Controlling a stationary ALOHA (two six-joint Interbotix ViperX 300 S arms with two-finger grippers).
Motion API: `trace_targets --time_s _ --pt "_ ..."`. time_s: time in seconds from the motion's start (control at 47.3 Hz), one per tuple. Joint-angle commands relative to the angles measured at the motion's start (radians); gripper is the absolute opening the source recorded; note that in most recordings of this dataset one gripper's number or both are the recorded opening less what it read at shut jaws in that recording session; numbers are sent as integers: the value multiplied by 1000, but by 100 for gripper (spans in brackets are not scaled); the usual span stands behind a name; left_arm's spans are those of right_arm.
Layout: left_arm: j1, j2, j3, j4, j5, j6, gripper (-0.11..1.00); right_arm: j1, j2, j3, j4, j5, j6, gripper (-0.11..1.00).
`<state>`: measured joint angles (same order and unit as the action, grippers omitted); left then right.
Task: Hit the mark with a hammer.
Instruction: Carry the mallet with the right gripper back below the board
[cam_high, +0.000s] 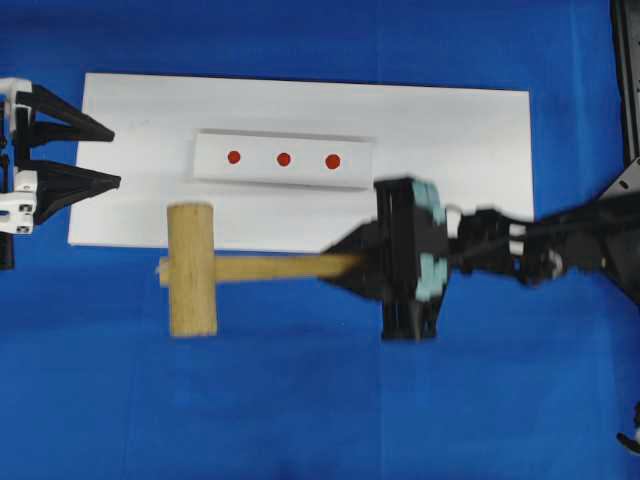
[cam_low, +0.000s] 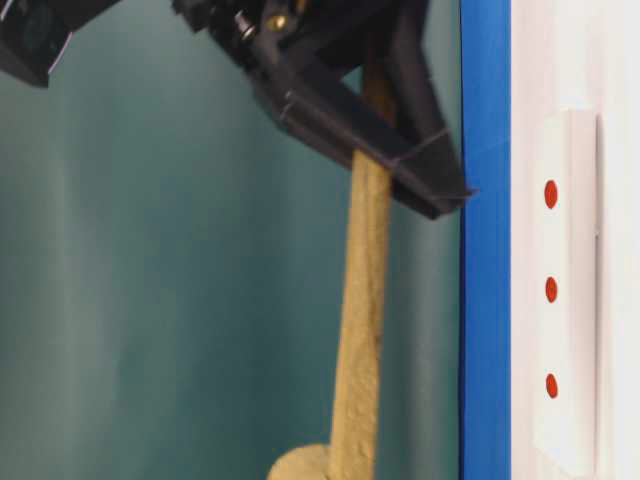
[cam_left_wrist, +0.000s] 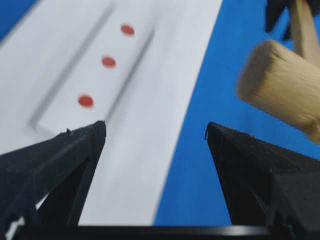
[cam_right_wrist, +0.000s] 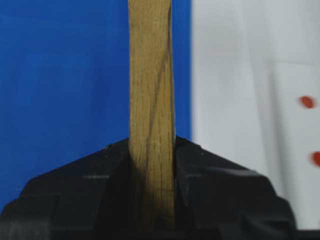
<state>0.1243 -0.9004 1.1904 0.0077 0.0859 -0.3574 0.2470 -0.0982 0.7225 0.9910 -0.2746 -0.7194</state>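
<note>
The hammer (cam_high: 192, 268) was held in the air by the right gripper (cam_high: 352, 264), whose jaws were clamped on the far end of its slim wooden handle. In the right wrist view the handle ran straight out from between the two black jaws, which pressed it from both sides. From overhead the handle lay roughly level across the picture, the thick cylindrical head at its left end, crosswise to the handle. The head overlapped the near edge of the white board (cam_high: 470, 130) and the blue tabletop (cam_high: 300, 400) beside it. On the board lay a smaller white strip (cam_high: 283, 159) with three red marks (cam_high: 284, 159) in a row; the head was near the leftmost mark but off the strip, to its near-left side. How high the head stood over the board could not be told.

The left gripper (cam_high: 110, 156) was at the board's left edge, its jaws wide apart and holding nothing. In the left wrist view the hammer's head showed beyond the right-hand jaw, well apart from both, while the strip with the marks lay beyond the left-hand jaw.
</note>
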Motion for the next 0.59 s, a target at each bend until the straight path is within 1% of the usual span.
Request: trace_targets --time_s 0.0,0.085,0.148,0.317,0.423,0.571 --pt "12 -8 -5 2 -43 54 78 52 0 -18 51 -49 2 7" --pt "20 -25 2 0 -66 106 78 97 17 -26 97 -77 2 7" --pt "26 -35 5 -2 -71 127 78 124 31 -31 126 -94 2 7" --pt "29 -60 11 -3 -74 141 78 181 66 -41 190 -133 2 7" --pt "29 -69 14 -3 -74 143 78 195 77 -41 207 -147 0 7" --pt "29 -72 15 -5 -72 143 78 195 86 -43 207 -144 -2 7"
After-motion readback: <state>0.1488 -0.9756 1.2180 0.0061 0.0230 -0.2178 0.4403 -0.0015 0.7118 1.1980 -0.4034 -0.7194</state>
